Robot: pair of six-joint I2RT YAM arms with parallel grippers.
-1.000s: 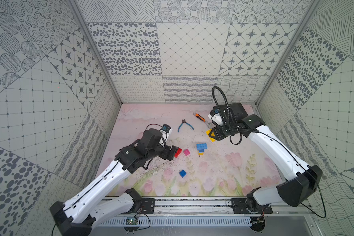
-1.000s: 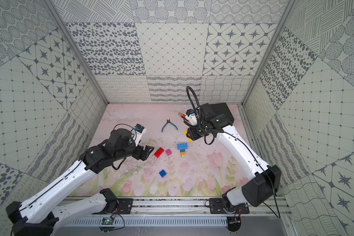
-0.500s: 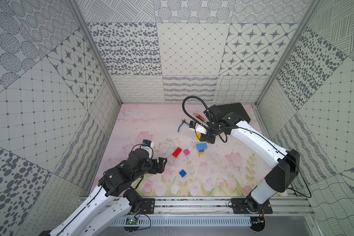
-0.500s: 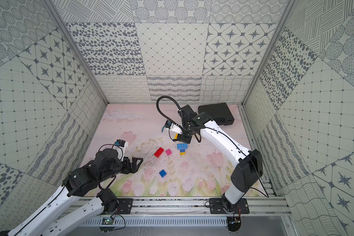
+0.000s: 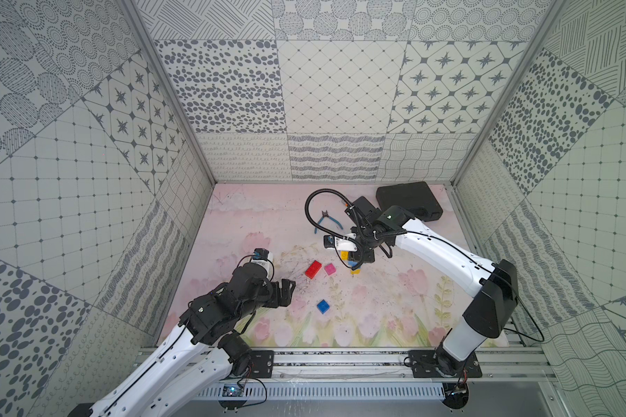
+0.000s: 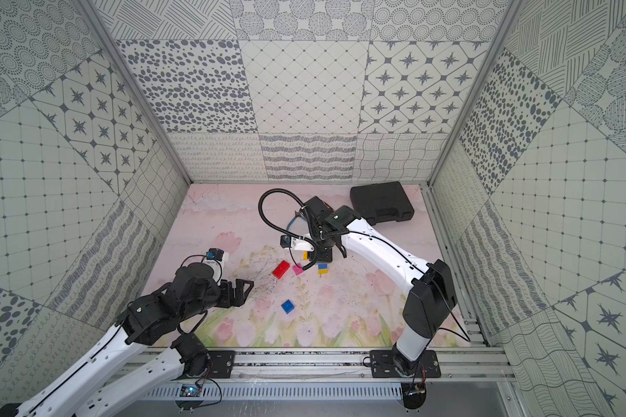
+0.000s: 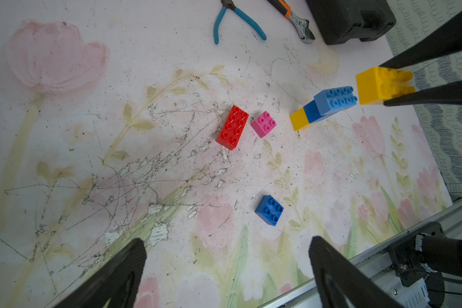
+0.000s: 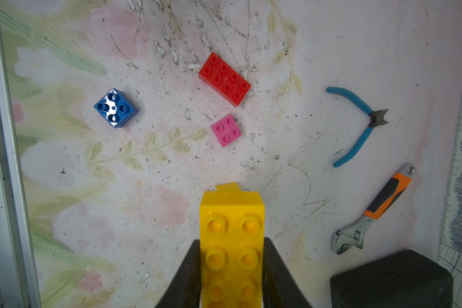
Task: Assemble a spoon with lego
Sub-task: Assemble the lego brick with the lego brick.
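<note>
A flower-printed desk (image 7: 91, 133) inside a patterned enclosure is shown in both top views and from both wrists.

The right jaws are closed part-way on a yellow oblong brick (image 8: 232, 213). It is gripped by its long sides, with its studs turned toward the wrist camera, and is held clear of the desk.

Below it, near the middle of the desk, the partly built spoon (image 7: 323, 106) is found. A light blue brick (image 7: 335, 100) is stacked on a dark blue brick, which is set on a yellow base brick (image 7: 299, 120). The held brick does not touch this stack.

To the stack's left, a red oblong brick (image 7: 232, 127) and a pink square brick (image 7: 263, 124) are laid close together, studs up. A dark blue square brick (image 7: 269, 210) is left alone, nearer the front rail.

The left jaws are spread wide and nothing is held in them. They are poised over the left front of the desk, apart from every brick.

Along the far edge, blue-handled pliers (image 7: 238, 24), an orange-handled wrench (image 7: 294, 18) and a black case (image 7: 352, 18) are seen.
</note>
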